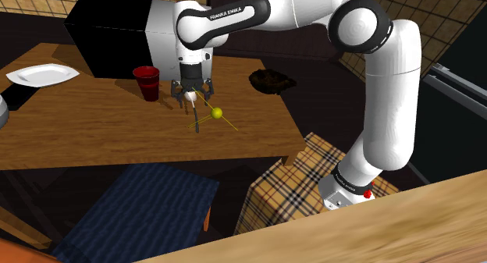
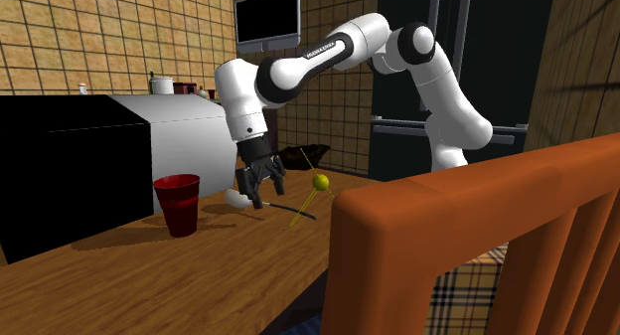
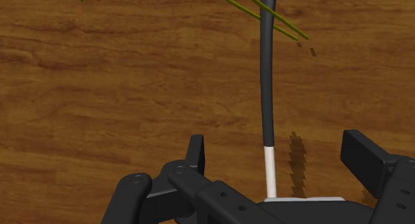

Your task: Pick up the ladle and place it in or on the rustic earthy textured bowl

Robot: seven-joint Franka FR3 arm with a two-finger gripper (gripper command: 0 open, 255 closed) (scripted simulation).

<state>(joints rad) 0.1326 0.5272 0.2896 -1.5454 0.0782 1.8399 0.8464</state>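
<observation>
The ladle (image 3: 268,90) lies flat on the wooden table (image 1: 94,129), with a white scoop end and a long dark handle (image 1: 197,122). My gripper (image 1: 191,97) hangs just above the white end, open. In the wrist view the gripper (image 3: 279,156) straddles the white neck, and neither of its fingers (image 3: 195,153) touches the ladle. From the second exterior view the gripper (image 2: 260,189) hovers over the ladle (image 2: 298,215) beside the red cup. The dark brown rough bowl (image 1: 271,83) sits on the table towards the shoulder view's right of the gripper.
A red cup (image 1: 146,83) stands close to the gripper on the shoulder view's left. A white plate (image 1: 43,74) lies further left. A black and white box (image 1: 117,27) backs the table. A plaid chair (image 1: 289,183) and a blue seat (image 1: 140,215) stand at the table's near edge.
</observation>
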